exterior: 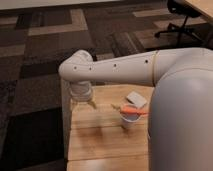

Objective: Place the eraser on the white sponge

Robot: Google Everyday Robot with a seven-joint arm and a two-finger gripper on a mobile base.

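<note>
**Hand open over the worktop, eraser out of sight**

The robot's white arm [120,70] fills most of the view, reaching from the right across to the left end of the wooden worktop [100,142]. Below its wrist the hand [84,103] hangs well above the near-left part of the wood. Its two fingers are spread apart, with bare wood showing between them, so it appears to hold nothing.

Right of the hand stands a small white cup [129,121] with an orange piece [136,111] lying across its rim. Just behind the cup lies the white sponge [136,99] — flat and apart from the hand.

The eraser does not show anywhere; it may lie behind the arm or the body, and I cannot tell which.

Going by the task, such a block should be light, stiff and low-lying. The likely hold is across its narrow width, at mid-length, with the fingertips brought down close to the wood. The sponge looks soft, so the block is best set down flat and centred — a tilted release could let it slide off.
</note>
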